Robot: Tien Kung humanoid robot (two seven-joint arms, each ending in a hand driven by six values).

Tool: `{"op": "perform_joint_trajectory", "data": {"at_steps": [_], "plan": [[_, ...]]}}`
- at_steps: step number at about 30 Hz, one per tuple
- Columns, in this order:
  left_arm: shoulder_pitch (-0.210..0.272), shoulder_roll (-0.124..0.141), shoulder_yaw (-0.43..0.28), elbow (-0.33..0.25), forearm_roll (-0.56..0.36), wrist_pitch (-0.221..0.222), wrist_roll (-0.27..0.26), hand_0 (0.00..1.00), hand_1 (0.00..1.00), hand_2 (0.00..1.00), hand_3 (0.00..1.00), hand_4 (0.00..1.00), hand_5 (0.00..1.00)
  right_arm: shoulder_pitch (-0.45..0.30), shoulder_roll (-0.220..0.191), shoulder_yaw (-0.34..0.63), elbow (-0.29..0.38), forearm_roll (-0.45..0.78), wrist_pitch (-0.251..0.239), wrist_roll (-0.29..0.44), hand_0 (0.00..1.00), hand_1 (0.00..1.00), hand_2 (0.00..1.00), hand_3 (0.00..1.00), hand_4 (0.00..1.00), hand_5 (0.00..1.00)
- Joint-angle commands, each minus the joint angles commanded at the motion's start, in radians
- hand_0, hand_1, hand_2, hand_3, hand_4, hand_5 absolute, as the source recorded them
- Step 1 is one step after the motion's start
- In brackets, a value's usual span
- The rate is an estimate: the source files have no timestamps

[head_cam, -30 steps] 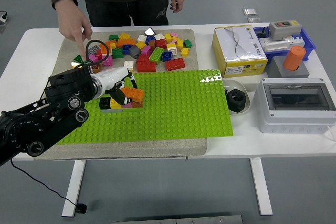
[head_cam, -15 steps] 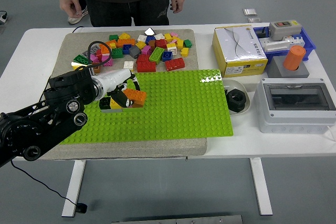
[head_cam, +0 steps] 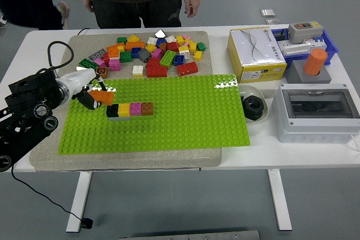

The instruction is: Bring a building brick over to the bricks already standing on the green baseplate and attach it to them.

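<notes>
A short row of bricks [head_cam: 130, 109], black, yellow, pink and brown, stands on the green baseplate [head_cam: 185, 116] near its left end. My left hand [head_cam: 93, 96] is just left of that row, over the plate's left edge. Its fingers are shut on an orange brick [head_cam: 104, 97], which hangs tilted a little above and left of the black end brick, apart from the row. A pile of loose bricks [head_cam: 149, 54] in many colours lies on the grey mat behind the plate. My right arm is out of view.
A person stands at the far side, one hand [head_cam: 192, 5] hanging by the table edge. Right of the plate are a yellow box [head_cam: 256, 54], a white bowl with a black part [head_cam: 253, 107], a grey switch box [head_cam: 318, 112] and an orange cylinder [head_cam: 315, 62].
My left arm has drawn back to the left, taking the orange brick from over the row's right end to its left. The person's hand has left the pile.
</notes>
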Motion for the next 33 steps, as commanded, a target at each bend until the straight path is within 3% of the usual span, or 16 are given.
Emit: {"op": "perform_joint_trajectory", "data": {"at_steps": [5, 9, 23, 33], "plan": [[0.031, 0.028, -0.053, 0.015, 0.015, 0.001, 0.001, 0.09, 0.002, 0.006, 0.4, 0.537, 0.002, 0.0, 0.001, 0.003, 0.0, -0.003, 0.001, 0.0, 0.635, 0.433, 0.587, 0.716, 0.738, 0.943], [0.059, 0.035, -0.087, 0.017, 0.014, -0.001, 0.002, 0.09, 0.002, 0.006, 0.4, 0.536, 0.002, -0.003, 0.0, 0.006, 0.0, -0.004, 0.001, 0.001, 0.636, 0.432, 0.588, 0.716, 0.738, 0.945], [0.125, -0.021, -0.153, 0.024, 0.015, -0.003, 0.004, 0.091, 0.002, 0.006, 0.399, 0.536, 0.002, -0.002, 0.0, 0.011, 0.0, -0.018, 0.003, 0.0, 0.637, 0.433, 0.587, 0.715, 0.738, 0.951], [0.147, -0.063, -0.156, 0.034, 0.02, -0.006, 0.004, 0.092, 0.002, 0.007, 0.398, 0.536, 0.002, -0.003, 0.004, 0.026, 0.0, -0.046, 0.006, -0.007, 0.637, 0.436, 0.588, 0.715, 0.736, 0.958]]}}
